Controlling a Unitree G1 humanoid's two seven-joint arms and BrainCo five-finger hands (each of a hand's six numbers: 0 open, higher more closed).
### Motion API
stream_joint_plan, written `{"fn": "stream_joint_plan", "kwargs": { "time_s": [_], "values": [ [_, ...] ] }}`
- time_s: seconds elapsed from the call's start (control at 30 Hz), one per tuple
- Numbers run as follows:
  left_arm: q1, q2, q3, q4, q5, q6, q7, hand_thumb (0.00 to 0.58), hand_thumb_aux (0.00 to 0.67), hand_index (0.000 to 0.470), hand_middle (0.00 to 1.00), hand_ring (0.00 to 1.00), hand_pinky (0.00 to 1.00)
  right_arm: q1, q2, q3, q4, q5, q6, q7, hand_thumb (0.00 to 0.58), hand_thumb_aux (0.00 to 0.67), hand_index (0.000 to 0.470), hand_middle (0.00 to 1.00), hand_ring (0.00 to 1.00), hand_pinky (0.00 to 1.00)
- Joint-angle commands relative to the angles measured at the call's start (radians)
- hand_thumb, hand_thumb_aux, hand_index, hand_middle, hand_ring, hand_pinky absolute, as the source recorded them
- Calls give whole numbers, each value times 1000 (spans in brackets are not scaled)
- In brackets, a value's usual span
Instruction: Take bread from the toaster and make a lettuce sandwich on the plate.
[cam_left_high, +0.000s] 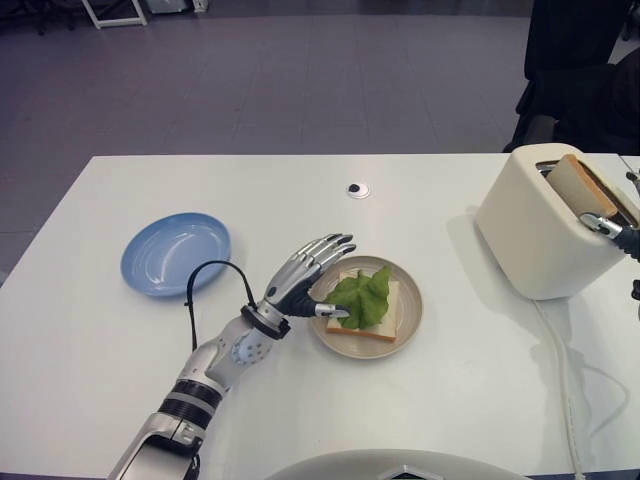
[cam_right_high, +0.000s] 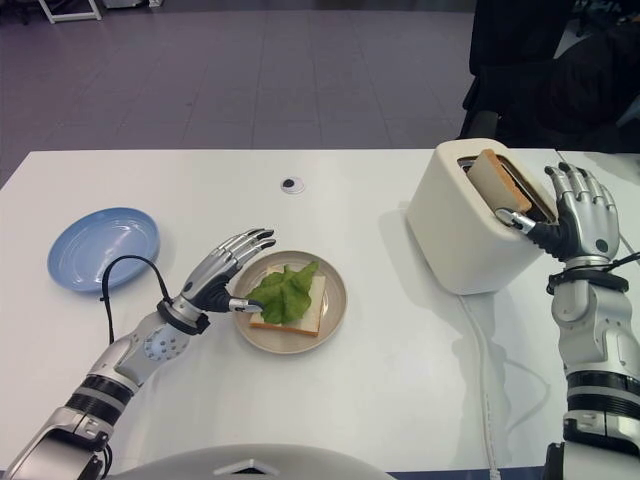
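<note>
Left hand (cam_right_high: 215, 275) is hovering open at the left rim of the plate (cam_right_high: 336, 305), thumb pointing at the lettuce (cam_right_high: 285, 290) — that leaf is lying on a bread slice (cam_right_high: 303, 320) on the plate. Far right, the right hand (cam_right_high: 585, 215) is standing open beside the toaster (cam_right_high: 450, 235) — thumb touching the toast (cam_right_high: 490, 180) sticking up from the slot.
</note>
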Motion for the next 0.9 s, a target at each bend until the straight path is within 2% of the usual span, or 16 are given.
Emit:
{"fn": "stream_joint_plan", "kwargs": {
  "time_s": [0.03,0.07,0.1,0.27,0.4,0.5,0.57,0.63,0.77,0.9],
  "values": [
    [17,-2,17,16,-1,12,9,0,0,0,0,0,0,12,-12,30,-44,7,-14,-18,580,670,470,647,647,647],
    [17,-4,18,19,-1,12,10,0,0,0,0,0,0,26,-13,23,-77,6,-19,-36,580,670,470,902,902,902],
    [18,-6,19,22,-1,11,11,0,0,0,0,0,0,39,-11,13,-118,9,-23,-50,580,670,470,1000,1000,1000],
    [19,-14,34,39,-5,14,29,0,0,0,0,0,0,80,28,-53,-345,26,-14,-113,580,670,470,1000,1000,1000],
    [14,-23,64,62,-17,16,71,0,0,0,0,0,0,71,64,-70,-436,9,-15,-171,580,670,470,1000,1000,1000],
    [16,-39,130,71,-79,-10,131,0,0,0,0,0,0,61,96,-44,-517,25,-88,-203,580,670,470,1000,1000,1000],
    [25,-47,173,59,-137,-61,162,0,0,0,0,0,0,56,144,17,-578,180,-155,-105,580,670,470,1000,1000,1000],
    [36,-50,204,34,-157,-111,189,0,0,0,0,0,0,46,191,121,-594,365,-177,58,580,670,470,1000,1000,1000],
    [49,-55,261,-11,-145,-181,234,0,0,0,0,0,0,29,305,331,-505,621,-146,377,580,670,470,1000,1000,1000],
    [61,-46,290,-60,-65,-216,266,0,0,0,0,0,0,12,390,436,-428,722,-92,567,580,670,470,1000,1000,1000]
  ]
}}
